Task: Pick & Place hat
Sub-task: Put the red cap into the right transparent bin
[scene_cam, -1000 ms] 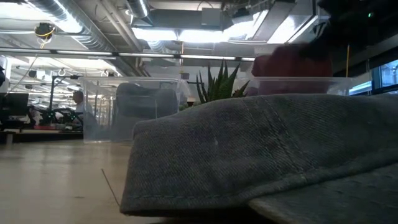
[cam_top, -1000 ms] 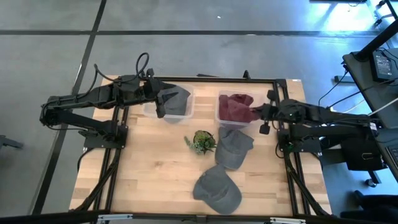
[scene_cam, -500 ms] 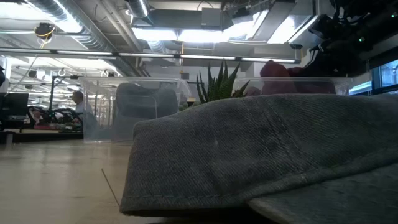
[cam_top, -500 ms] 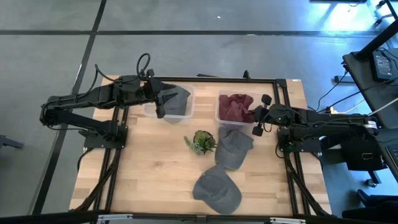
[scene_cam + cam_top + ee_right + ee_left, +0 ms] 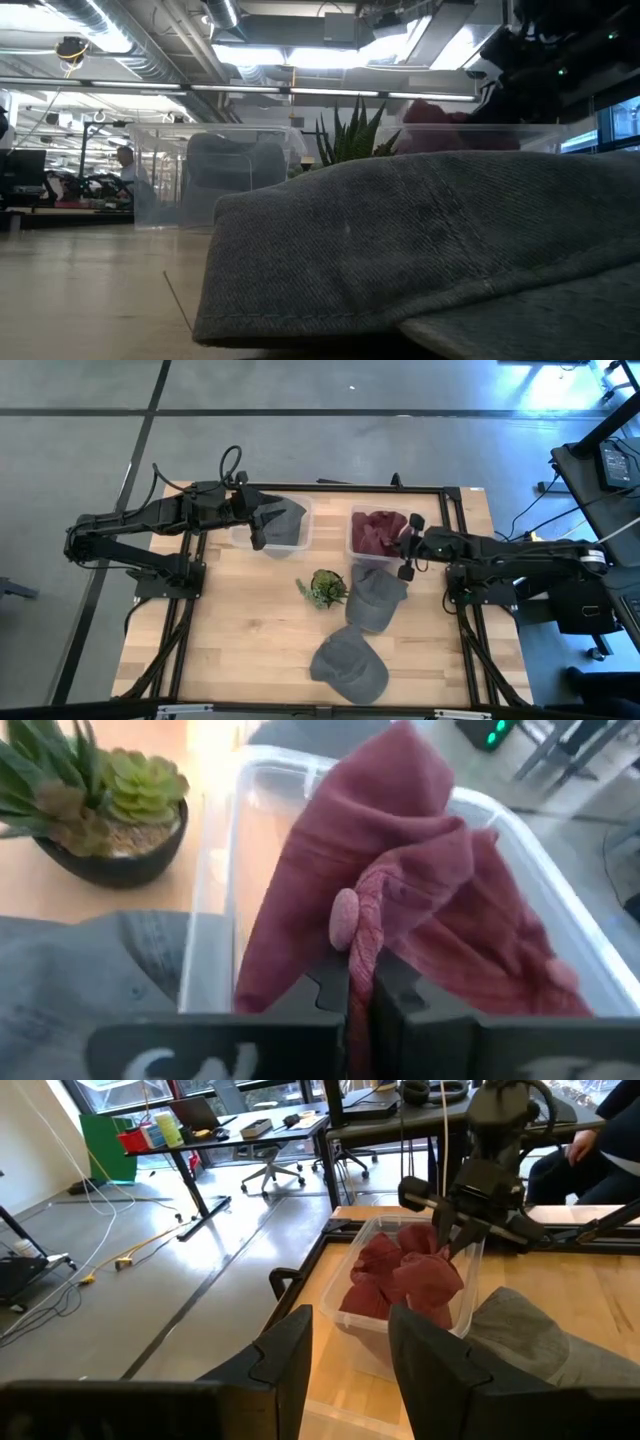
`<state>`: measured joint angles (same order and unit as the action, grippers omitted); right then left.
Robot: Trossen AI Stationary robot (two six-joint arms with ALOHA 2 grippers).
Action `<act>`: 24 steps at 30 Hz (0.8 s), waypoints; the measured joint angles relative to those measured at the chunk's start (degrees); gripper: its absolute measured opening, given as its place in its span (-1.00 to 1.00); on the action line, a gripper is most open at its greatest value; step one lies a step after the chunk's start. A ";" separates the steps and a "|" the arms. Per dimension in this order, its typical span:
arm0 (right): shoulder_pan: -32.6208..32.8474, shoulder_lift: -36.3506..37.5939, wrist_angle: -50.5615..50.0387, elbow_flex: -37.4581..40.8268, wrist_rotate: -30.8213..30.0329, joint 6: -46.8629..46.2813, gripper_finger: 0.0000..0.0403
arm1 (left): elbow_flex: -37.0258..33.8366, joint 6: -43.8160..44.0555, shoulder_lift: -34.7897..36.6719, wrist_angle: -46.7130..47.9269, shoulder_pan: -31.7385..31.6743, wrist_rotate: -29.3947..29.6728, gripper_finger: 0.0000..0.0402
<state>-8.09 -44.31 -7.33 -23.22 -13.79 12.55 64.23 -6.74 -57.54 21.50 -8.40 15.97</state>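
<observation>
I am looking down at my tabletop point(image 5: 240, 630). My right tool point(image 5: 408, 547) is at the edge of the right clear bin point(image 5: 352, 550), and it is pinching a red hat point(image 5: 400, 890). In the right wrist view I can see the dark fingers point(image 5: 325, 988) pressed together on a fold of the red cloth, with the hat's little top button just above them. Most of the red hat hangs inside the bin. I think this hat is on its way in or out of the bin, but I cannot tell which from here.

My left tool point(image 5: 257, 525) hangs over the left clear bin point(image 5: 240, 538). Its fingers point(image 5: 290, 1355) are spread apart and hold nothing. A gray hat point(image 5: 285, 520) lies in that bin, so I think that one is done.

Two more gray hats are not in any bin. One gray hat point(image 5: 377, 598) lies just below the right bin, next to the small green plant point(image 5: 325, 587). The other gray hat point(image 5: 348, 663) lies near the front of the tabletop, right in front of the low camera.

So I think the job is about half done. The red hat must be let go, and two gray hats still wait.
</observation>
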 joint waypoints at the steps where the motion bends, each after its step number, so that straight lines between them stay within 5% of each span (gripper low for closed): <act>1: -0.16 -0.84 0.64 -0.02 0.10 -0.14 -0.94 | 0.00 0.00 0.00 0.00 0.00 0.00 -0.36; 8: -0.49 -3.14 4.16 -0.47 0.09 2.06 -0.92 | 0.00 0.04 0.00 0.09 0.00 0.02 -0.33; 13: -0.54 -2.76 2.44 -3.63 -6.18 2.03 -0.93 | 0.00 0.11 0.00 0.14 0.00 0.02 -0.34; 24: -6.28 -3.30 -2.71 -8.41 -3.56 -24.11 -0.91 | 0.00 0.15 0.00 1.54 -0.02 0.04 -0.35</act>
<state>-14.37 -47.61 -10.04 -31.64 -17.34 -11.56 64.23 -6.59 -57.54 23.04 -8.42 16.01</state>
